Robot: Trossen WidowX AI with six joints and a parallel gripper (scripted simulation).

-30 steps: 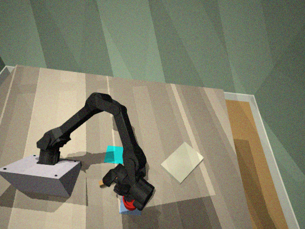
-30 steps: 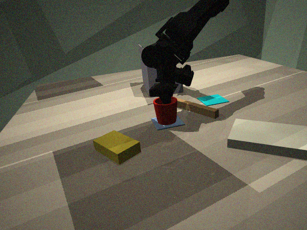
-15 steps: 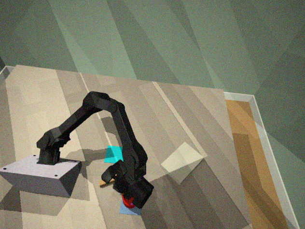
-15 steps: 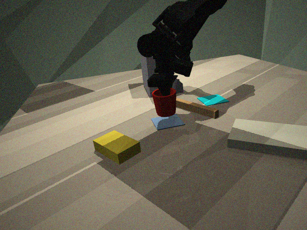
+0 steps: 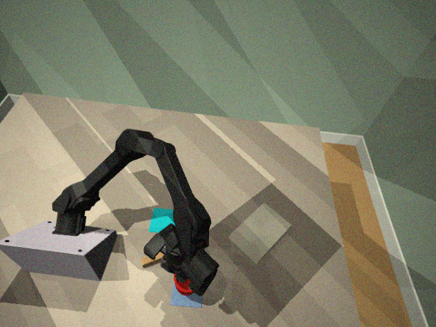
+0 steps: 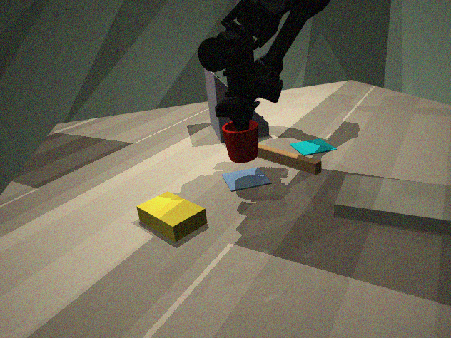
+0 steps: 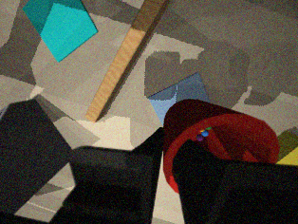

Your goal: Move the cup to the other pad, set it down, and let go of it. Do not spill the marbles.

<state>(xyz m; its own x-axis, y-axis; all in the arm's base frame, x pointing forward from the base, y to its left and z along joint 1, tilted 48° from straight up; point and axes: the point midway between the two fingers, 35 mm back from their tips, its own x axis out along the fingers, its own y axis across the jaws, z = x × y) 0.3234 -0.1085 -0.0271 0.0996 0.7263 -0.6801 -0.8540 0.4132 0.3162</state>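
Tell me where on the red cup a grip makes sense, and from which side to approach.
By the rim wall, coming straight down from above. The red cup stands upright with its mouth open and marbles inside, so a top grip with one finger inside keeps it level. The hand already pinches the rim this way, cup lifted above the blue pad.

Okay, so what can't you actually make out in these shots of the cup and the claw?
- Top view: most of the red cup is hidden under the arm's wrist, as is the claw.
- Exterior view: the marbles can't be seen; the cup's wall and the claw block them.
- Wrist view: the marbles are too small to count, and the yellow block is cut off by the right edge.
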